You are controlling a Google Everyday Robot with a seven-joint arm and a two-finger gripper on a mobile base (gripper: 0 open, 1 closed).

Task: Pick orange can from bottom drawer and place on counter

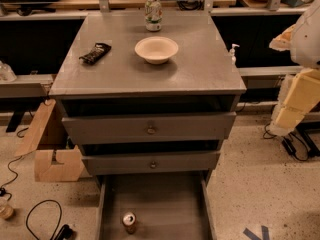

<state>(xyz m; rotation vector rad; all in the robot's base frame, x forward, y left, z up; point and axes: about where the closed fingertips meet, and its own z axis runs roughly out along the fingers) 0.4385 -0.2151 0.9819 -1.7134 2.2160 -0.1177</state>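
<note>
The orange can point(129, 221) stands upright on the floor of the open bottom drawer point(170, 204), near its front left. The counter point(200, 64) is the grey metal top of the cabinet. My arm comes in at the right edge and hangs down near the cabinet. My gripper point(281, 123) is at its lower end, higher than the counter, well to the right of and above the can. It holds nothing that I can see.
On the counter are a white bowl point(156, 49), a white-and-green can point(153, 13) at the back and a dark snack packet point(95, 53) at the left. Two upper drawers point(150, 128) are slightly open. An open cardboard box and cables point(42, 219) lie on the floor at left.
</note>
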